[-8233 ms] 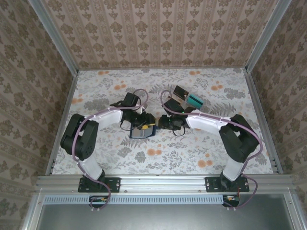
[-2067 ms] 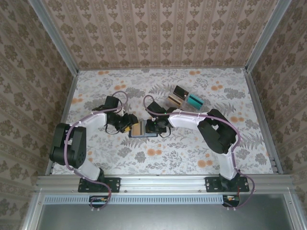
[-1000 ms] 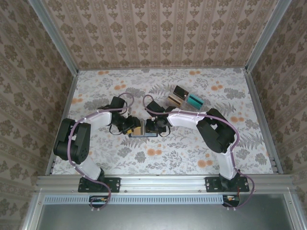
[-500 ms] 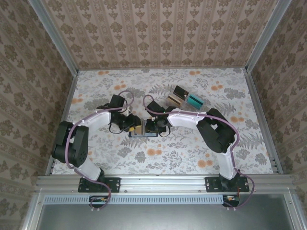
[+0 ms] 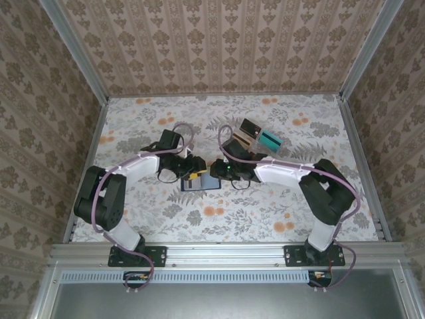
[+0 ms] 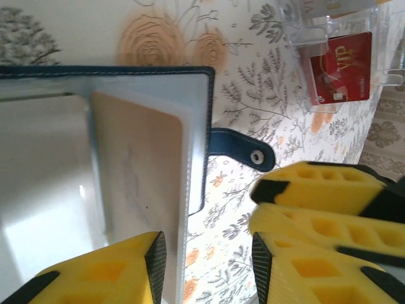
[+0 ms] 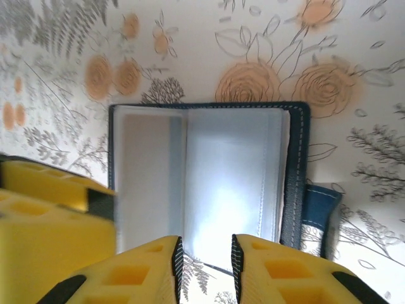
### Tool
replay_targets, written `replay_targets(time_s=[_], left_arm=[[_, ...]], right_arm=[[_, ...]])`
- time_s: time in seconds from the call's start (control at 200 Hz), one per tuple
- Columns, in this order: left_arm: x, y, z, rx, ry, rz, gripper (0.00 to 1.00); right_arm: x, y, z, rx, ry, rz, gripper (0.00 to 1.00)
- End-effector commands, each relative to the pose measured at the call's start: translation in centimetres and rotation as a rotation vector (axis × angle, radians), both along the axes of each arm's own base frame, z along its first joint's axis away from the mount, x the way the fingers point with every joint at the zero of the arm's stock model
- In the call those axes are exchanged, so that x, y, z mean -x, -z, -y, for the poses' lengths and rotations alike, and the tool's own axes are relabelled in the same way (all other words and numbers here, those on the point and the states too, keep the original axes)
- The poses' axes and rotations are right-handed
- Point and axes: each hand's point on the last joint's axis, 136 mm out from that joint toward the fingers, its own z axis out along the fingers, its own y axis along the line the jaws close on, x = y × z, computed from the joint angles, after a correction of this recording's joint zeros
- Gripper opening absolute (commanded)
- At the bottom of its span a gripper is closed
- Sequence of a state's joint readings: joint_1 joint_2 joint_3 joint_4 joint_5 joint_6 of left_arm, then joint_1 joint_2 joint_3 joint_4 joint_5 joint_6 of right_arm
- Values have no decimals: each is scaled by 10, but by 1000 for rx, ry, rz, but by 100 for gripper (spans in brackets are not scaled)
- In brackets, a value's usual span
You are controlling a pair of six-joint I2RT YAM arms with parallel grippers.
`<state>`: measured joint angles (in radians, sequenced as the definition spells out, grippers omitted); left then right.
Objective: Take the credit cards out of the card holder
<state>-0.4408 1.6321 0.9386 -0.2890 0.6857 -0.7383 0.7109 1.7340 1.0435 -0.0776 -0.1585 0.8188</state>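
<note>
The card holder [image 5: 204, 184] lies open on the floral table, navy rim up, grey-blue inside [image 7: 221, 177]. A tan-orange credit card [image 6: 142, 152] sits in its slotted page under a cloudy sleeve. The closing tab [image 6: 243, 149] sticks out on the table. My left gripper [image 6: 209, 263] is open, one finger over the card's page, the other over bare table beside the holder's edge. My right gripper [image 7: 204, 259] hovers at the holder's opposite edge, jaws a narrow gap apart with nothing between them. The two grippers [image 5: 192, 171] [image 5: 224, 171] nearly meet. The yellow-and-black card is hidden.
A clear plastic compartment tray [image 5: 255, 136] stands behind the right gripper, with a red card [image 6: 338, 76] and a teal one [image 5: 270, 139] in it. Patterned walls and metal rails [image 5: 362, 166] bound the table.
The left gripper has slid right over the open holder. The right gripper has backed off to the right, from on top of the holder to its edge.
</note>
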Motion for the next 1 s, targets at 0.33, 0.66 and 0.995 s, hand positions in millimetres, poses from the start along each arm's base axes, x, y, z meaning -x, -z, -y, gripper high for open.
replay_targets(time_s=[0.33,0.66,0.995], left_arm=[[-14,2,-14,-65,-49,19,53],[-11,23,-19,-109,-67,-13,39],[-15,32,-14,-98,-53,-33,32]], right_arm=[[-10,-16,14,59,58,54,29],[-5,15,-8,127,13,-79,20],[1,43,-3,219,17,-173,20]])
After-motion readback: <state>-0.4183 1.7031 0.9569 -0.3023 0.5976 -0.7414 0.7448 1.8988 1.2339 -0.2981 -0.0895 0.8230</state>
